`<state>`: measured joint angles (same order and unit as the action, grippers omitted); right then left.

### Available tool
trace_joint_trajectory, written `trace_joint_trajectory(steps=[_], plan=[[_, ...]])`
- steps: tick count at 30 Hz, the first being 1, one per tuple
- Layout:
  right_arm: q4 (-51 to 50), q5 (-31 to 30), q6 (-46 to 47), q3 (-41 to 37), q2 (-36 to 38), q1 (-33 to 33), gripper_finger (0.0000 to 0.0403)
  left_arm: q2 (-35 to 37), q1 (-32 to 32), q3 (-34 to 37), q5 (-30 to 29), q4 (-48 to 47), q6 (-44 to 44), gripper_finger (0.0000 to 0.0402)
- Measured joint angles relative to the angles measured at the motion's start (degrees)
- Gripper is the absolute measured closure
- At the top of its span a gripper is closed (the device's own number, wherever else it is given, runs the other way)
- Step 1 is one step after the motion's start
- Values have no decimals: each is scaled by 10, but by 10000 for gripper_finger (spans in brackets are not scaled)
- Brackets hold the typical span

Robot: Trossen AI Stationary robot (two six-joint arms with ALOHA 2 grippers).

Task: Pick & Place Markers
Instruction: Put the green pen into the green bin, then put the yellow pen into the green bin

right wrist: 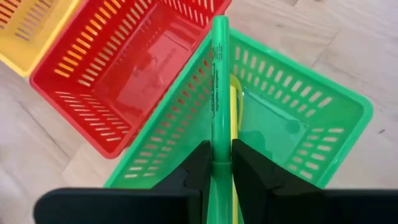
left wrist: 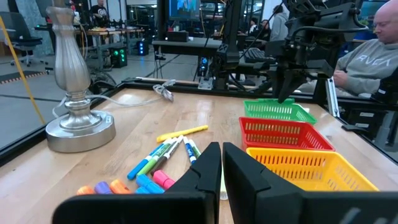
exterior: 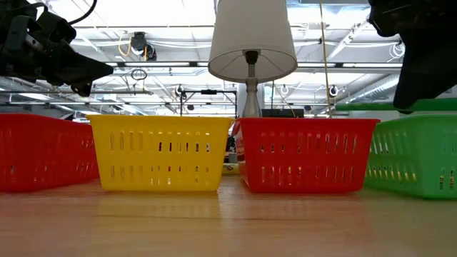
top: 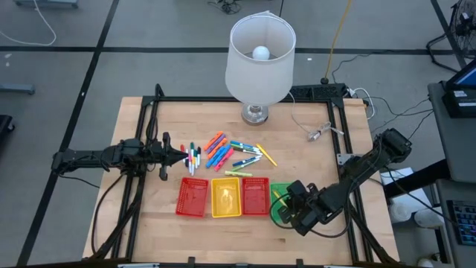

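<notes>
From above, the markers (top: 223,154) lie loose mid-table, beyond the trays (top: 223,197). The left gripper (top: 181,155) hovers beside them, fingers closed and empty. In its wrist view, the right gripper (right wrist: 216,163) pinches a green marker (right wrist: 218,93) over the green tray (right wrist: 311,124). Light, stiff, slick: best grasped mid-barrel.

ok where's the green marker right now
The green marker sits between the right gripper's fingers, over the green tray at the right end of the tray row, beside a red tray.
</notes>
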<state>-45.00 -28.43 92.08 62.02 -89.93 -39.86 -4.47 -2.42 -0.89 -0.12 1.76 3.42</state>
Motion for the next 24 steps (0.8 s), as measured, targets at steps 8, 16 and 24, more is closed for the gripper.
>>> trace_joint_trajectory(steps=[8, 16, 24], plan=[[1, 1, 1, 0, 0, 0, 331, 0, 0, 0, 0, 0, 0, 380], [5, -9, -13, 0, 0, 1, 308, 0, 0, 0, 0, 0, 0, 380], [36, -64, -113, 0, 7, 40, 298, 0, 0, 0, 0, 0, 0, 380]])
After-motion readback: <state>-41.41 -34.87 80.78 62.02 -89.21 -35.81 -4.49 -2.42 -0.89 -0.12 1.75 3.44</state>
